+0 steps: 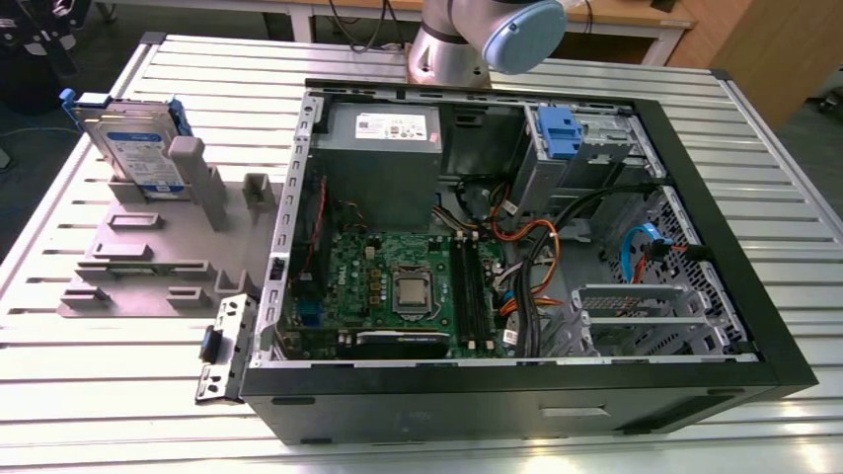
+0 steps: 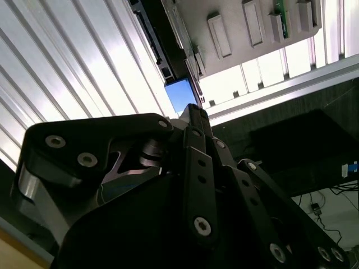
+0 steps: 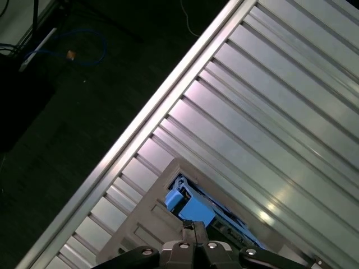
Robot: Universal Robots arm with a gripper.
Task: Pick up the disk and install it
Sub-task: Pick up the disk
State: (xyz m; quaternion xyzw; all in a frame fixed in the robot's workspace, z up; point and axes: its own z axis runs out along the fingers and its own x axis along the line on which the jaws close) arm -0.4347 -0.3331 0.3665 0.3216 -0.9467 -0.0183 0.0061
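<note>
Hovering hand (image 3: 193, 225), closed together, over disk (image 3: 193, 212) blue top edge, ribbed table (image 3: 269, 112) stretching wide alongside

Second wrist view: hard white glare off ribbed silver aluminium tabletop (image 2: 78, 67) beyond black fingertips (image 2: 196, 116); black metal linkage (image 2: 199, 185) behind them shadowed.

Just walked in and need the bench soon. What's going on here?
A robot arm is set to fit the disk into the open PC case. The disk stands upright in the grey stand beside the case, not yet picked up. In both wrist views the gripper points at the disk's blue carrier without holding it.
</note>
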